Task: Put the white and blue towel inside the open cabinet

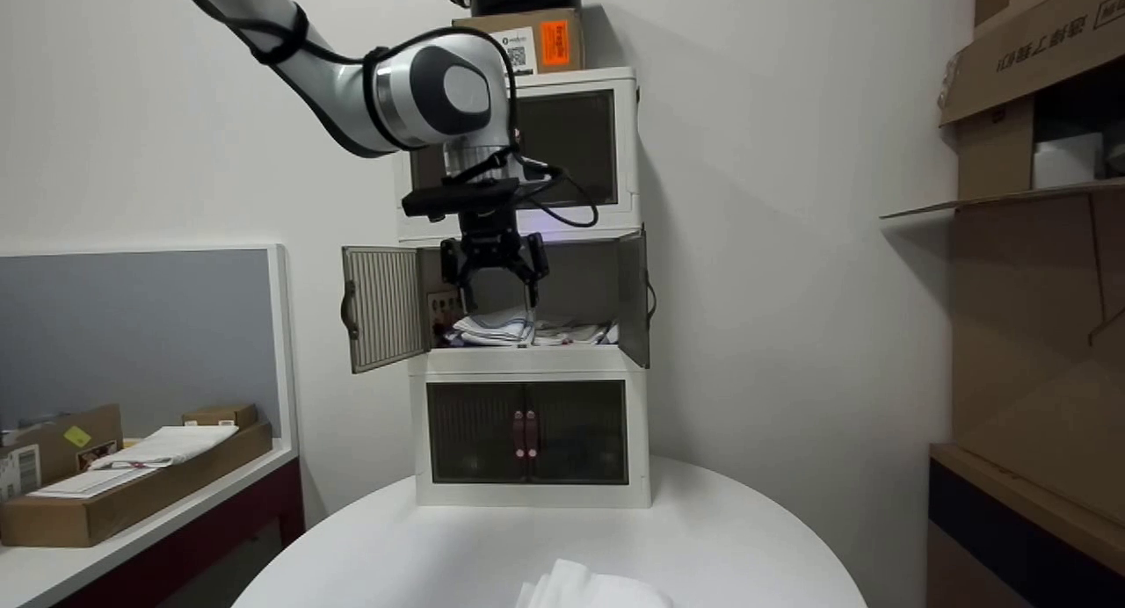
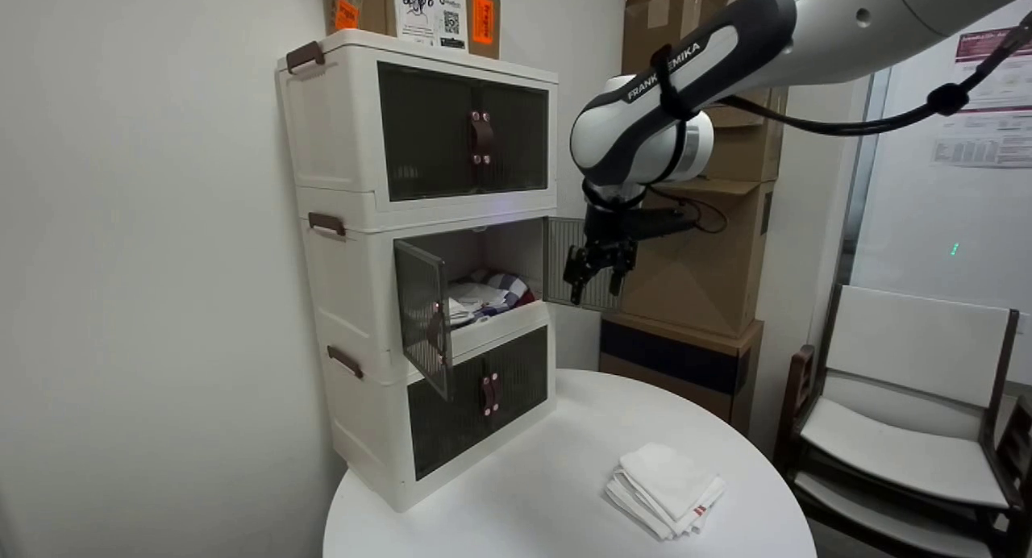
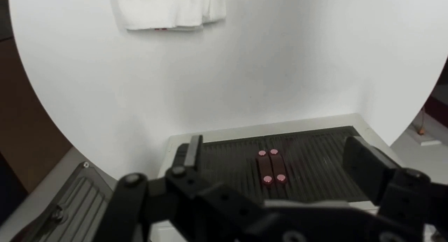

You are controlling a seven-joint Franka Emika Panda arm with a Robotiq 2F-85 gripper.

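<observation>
Lying at far left in an exterior view, a folded white cloth (image 1: 167, 447) tops a long box (image 1: 189, 479). Next, a three-tier tower (image 1: 527, 495) stands on the round white bench (image 1: 747, 520). Its middle cabinet (image 1: 580, 283) is open, the left door (image 1: 387, 309) and right door (image 1: 633, 300) swung outward. Inside lie folded cloths: at left, a striped towel (image 1: 497, 327), white with thin bluish lines; at right, in an exterior view, a checked towel (image 2: 509, 288), blue and white. Which of these two the task means cannot be told; both lie within the cabinet. Farther right, in front of the opening and apart from the cloths, hangs the pincer (image 2: 597, 290), tips downward; its fingers (image 3: 365, 166) stand wide apart, seen most plainly in the wrist view. Below and slightly right, well clear of the pincer, a red-marked towel (image 2: 665, 485), otherwise white, lies folded on the bench. Behind it, cartons (image 2: 693, 268) are stacked against the wall. At far right stands a white chair (image 2: 919, 344) with dark arms.
</observation>
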